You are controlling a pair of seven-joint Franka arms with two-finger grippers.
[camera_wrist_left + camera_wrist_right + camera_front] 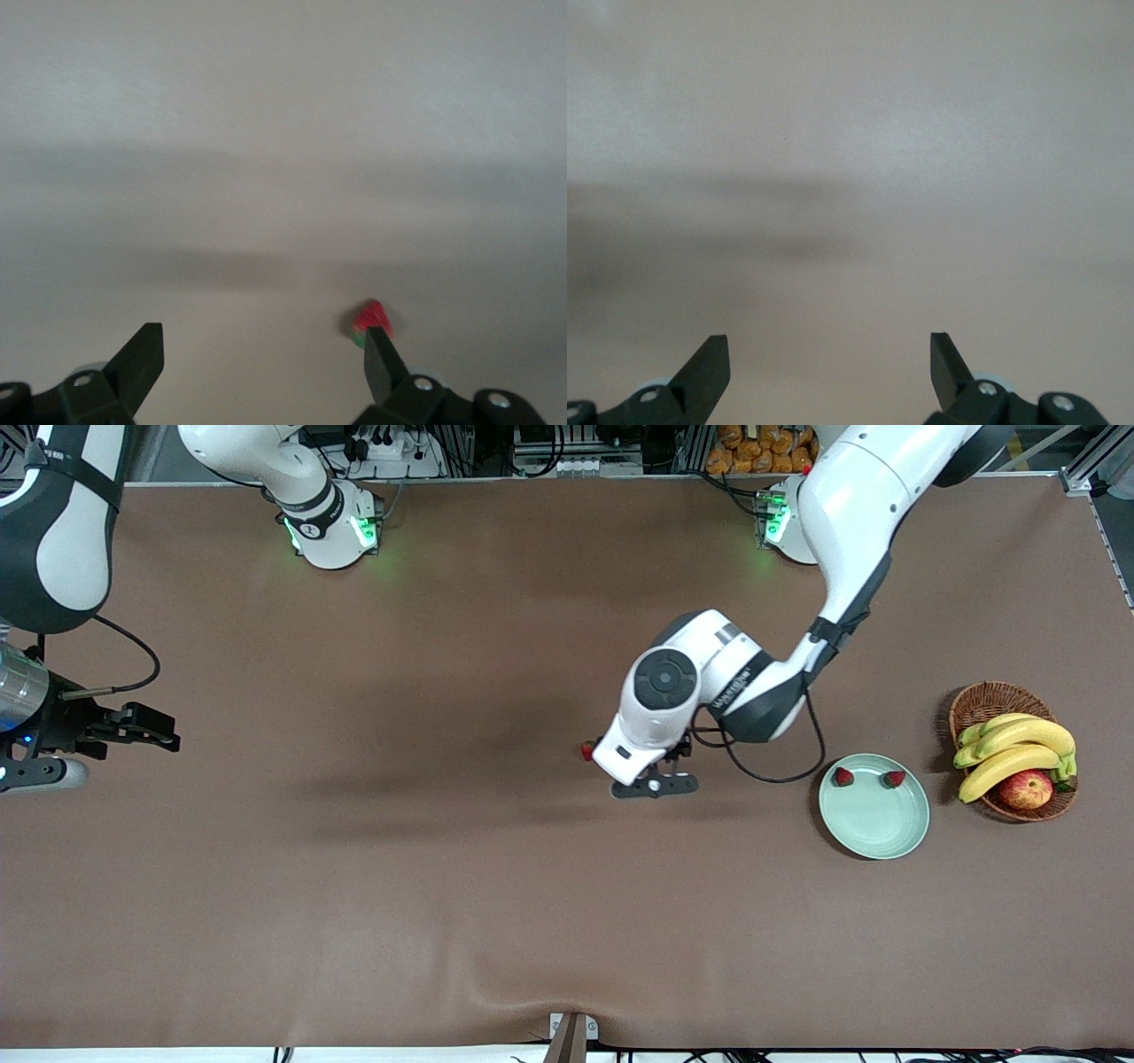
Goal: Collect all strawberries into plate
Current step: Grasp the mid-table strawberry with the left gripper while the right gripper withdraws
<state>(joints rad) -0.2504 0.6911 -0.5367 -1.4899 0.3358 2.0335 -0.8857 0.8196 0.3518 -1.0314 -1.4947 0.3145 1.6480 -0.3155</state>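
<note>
One strawberry lies on the brown table near the middle, half hidden by the left arm's hand. In the left wrist view the strawberry sits just past one fingertip, not between the fingers. My left gripper is open and empty, low over the table beside it. The mint-green plate lies toward the left arm's end and holds two strawberries. My right gripper is open and empty, and waits over the table at the right arm's end.
A wicker basket with bananas and an apple stands beside the plate, closer to the table's end. A black cable hangs from the left arm between its hand and the plate.
</note>
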